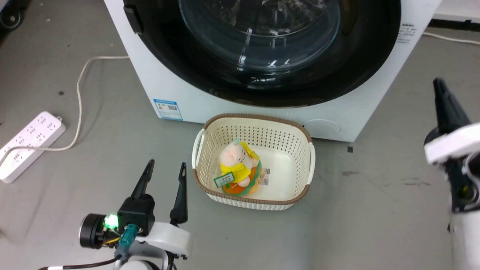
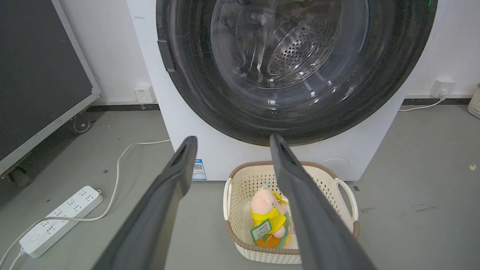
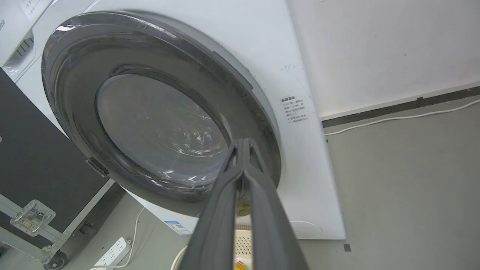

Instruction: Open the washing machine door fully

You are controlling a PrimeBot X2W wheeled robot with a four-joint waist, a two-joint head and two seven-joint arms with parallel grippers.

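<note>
Left gripper was spread wide, pointing at the door, which looked closed; basket with a plush sat below; power strip on the floor nearby.

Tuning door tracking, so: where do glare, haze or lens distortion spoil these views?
Head view: white streaks of glare cross the glass of the washing machine door. Left wrist view: the glass is clear and the perforated drum shows through. Right wrist view: the door is hazy grey, sheen hiding the inside.
</note>
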